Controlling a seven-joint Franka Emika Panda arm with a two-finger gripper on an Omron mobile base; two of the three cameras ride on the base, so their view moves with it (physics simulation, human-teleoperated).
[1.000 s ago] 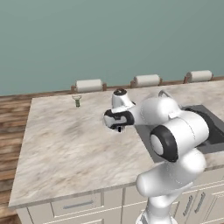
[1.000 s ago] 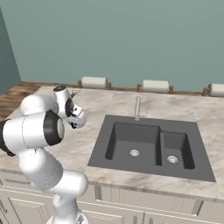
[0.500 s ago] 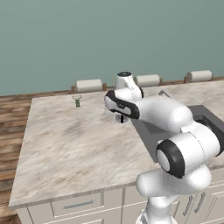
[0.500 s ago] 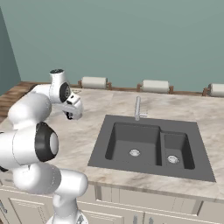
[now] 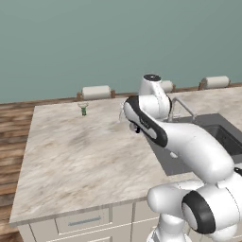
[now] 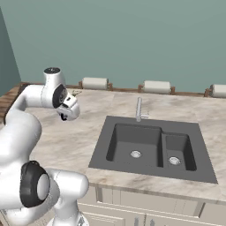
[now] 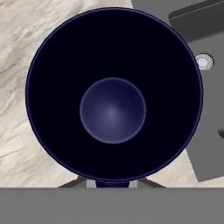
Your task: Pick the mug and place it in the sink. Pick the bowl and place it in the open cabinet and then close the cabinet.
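Note:
The dark navy mug [image 7: 112,109] is seen from straight above in the hand view, its round mouth and paler bottom facing the camera. My gripper [image 7: 112,183] is shut on it, with just the finger bases peeking out under its rim. From the base views the mug [image 5: 137,129] [image 6: 64,116] hangs as a small dark shape under the hand, above the marble counter left of the dark grey sink [image 6: 110,132] [image 5: 222,134] [image 7: 205,39]. The bowl and the cabinet are out of view.
A chrome faucet [image 6: 139,108] [image 5: 182,106] stands behind the sink. A tiny green item [image 5: 83,109] sits at the counter's far left. Several white rolls [image 5: 96,91] [image 6: 156,85] line the back edge by the teal wall. The counter [image 5: 80,160] drops off at the front and left.
The arm has folded and drawn back, its wrist now raised higher. The hand has kept the mug and stayed over the counter left of the sink, shifting only slightly.

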